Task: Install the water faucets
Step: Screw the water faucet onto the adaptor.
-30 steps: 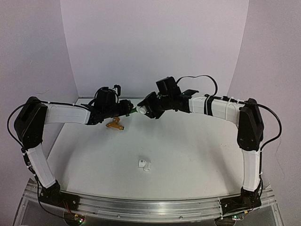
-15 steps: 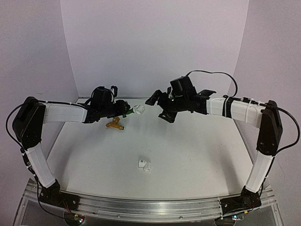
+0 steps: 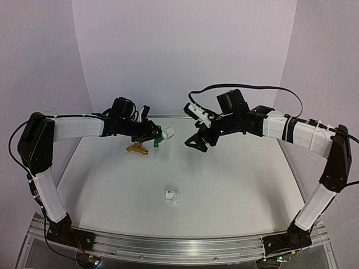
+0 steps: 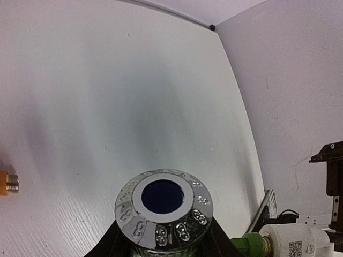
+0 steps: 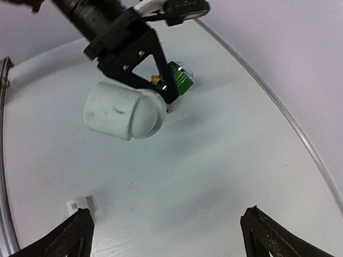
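Observation:
My left gripper (image 3: 147,133) is shut on the green water faucet (image 3: 157,138) and holds it above the back of the table, just left of centre. A white pipe fitting (image 3: 168,133) sits on the faucet's threaded end. The left wrist view shows the faucet's chrome knob (image 4: 163,209) between the fingers, with the green body (image 4: 252,243) and the fitting (image 4: 292,241) to the right. The orange-yellow faucet (image 3: 136,148) lies on the table under the left gripper. To the right of the fitting, my right gripper (image 3: 194,128) is open and empty.
A second white fitting (image 3: 172,196) lies loose on the table's (image 3: 235,185) near middle, also seen low at the left in the right wrist view (image 5: 79,203). Purple walls close in the back and sides.
My right gripper has let go of the white fitting, opened wide and drawn back to the right. The fitting stays on the green faucet in the left gripper.

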You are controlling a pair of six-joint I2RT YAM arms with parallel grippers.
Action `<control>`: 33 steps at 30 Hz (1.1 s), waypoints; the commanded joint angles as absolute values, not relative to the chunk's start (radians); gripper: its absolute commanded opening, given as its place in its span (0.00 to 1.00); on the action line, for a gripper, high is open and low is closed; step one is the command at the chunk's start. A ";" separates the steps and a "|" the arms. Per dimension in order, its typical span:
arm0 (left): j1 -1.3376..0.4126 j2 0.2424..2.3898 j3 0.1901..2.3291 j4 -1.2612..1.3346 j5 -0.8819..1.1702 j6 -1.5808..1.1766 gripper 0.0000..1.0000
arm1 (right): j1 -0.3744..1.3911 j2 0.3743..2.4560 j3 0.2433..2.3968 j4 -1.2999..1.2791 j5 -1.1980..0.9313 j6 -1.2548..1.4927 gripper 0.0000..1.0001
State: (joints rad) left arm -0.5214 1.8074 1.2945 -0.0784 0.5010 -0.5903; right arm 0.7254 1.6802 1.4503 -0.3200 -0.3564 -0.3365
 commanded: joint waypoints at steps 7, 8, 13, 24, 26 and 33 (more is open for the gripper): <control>-0.540 1.824 1.351 -0.196 0.611 -0.540 0.00 | 0.733 1.764 1.610 -0.532 -0.630 -1.016 0.90; -0.541 1.827 1.354 -0.199 0.610 -0.539 0.00 | 0.735 1.772 1.618 -0.532 -0.647 -1.034 0.90; -0.552 1.838 1.380 -0.213 0.595 -0.531 0.00 | 0.758 1.849 1.682 -0.534 -0.616 -1.048 0.88; -0.561 1.886 1.451 -0.257 0.557 -0.508 0.00 | 0.824 1.975 1.786 -0.525 -0.377 -0.968 0.80; -0.563 1.895 1.465 -0.268 0.555 -0.503 0.00 | 0.828 1.984 1.788 -0.517 -0.351 -0.961 0.78; -0.566 1.920 1.498 -0.290 0.551 -0.490 0.00 | 0.838 2.007 1.799 -0.494 -0.303 -0.954 0.63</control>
State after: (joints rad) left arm -0.5625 1.9150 1.4272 -0.3077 0.5459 -0.5083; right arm 0.8274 1.9889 1.7567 -0.5140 -0.3487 -0.9779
